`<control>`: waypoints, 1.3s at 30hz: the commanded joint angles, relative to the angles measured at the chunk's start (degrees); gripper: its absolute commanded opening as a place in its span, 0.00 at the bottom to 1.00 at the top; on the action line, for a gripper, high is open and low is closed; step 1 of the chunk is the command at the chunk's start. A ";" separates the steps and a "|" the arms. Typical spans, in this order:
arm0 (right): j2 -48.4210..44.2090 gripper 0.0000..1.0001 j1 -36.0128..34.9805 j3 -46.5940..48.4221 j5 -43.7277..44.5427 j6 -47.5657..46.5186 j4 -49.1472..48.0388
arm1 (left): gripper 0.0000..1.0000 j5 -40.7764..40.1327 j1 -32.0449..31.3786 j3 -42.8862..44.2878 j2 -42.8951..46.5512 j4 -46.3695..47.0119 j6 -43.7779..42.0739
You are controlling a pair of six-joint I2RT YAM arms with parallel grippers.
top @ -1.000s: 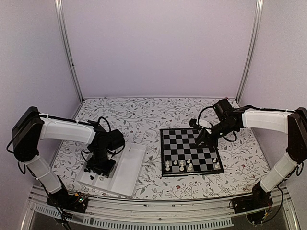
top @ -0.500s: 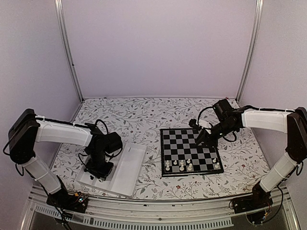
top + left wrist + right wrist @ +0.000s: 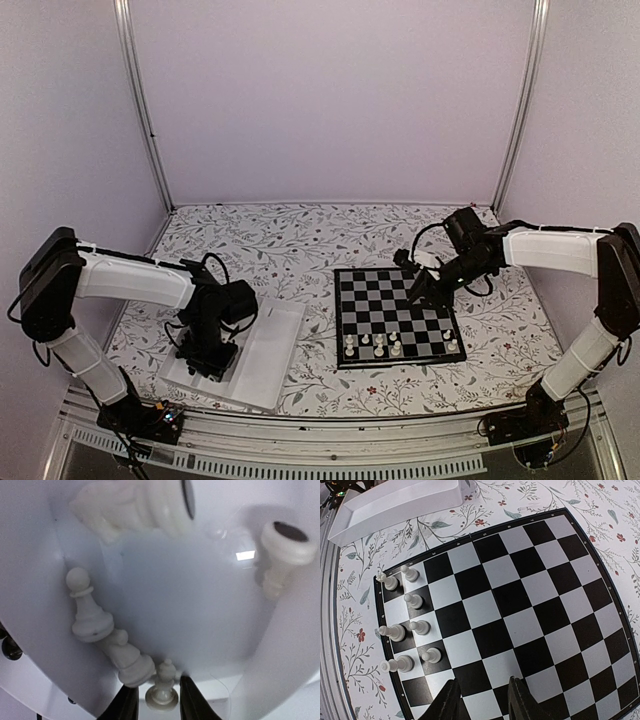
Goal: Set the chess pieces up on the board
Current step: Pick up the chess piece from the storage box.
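Your left jaws straddle a cream piece lying in the white tray (image 3: pixel 265 350), set to lift it. Can't tell if they're clamped on it. Your right jaws hang apart and empty above the board (image 3: pixel 395 300), with white pieces (image 3: pixel 379 348) along its 6 o'clock edge.

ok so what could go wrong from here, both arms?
1. The left fingers straddle a small white piece in the tray, with a fallen piece right beside it; closing could catch both or pinch off-centre, so it may slip.
2. The white pieces on the board stand on adjoining squares; the right fingers, open and empty above it, could topple neighbours when setting down the next.
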State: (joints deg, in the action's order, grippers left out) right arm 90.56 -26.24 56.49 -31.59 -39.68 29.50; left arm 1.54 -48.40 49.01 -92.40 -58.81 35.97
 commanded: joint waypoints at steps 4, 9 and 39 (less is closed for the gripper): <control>1.15 0.35 -0.35 -0.04 -0.40 0.13 0.10 | 0.29 1.65 -1.29 -1.25 -1.46 -1.63 0.56; 0.97 0.35 -0.36 0.39 -0.65 0.26 0.12 | 0.19 1.07 -1.43 -0.83 -0.78 -2.91 0.55; 21.84 0.37 -12.01 39.52 -34.40 15.71 14.89 | 0.09 -7.23 -11.19 11.91 13.54 36.31 -26.14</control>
State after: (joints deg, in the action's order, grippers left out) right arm 110.10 -35.22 91.81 -59.83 -27.05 42.19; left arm -6.61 -57.87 59.09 -76.71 -28.53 12.67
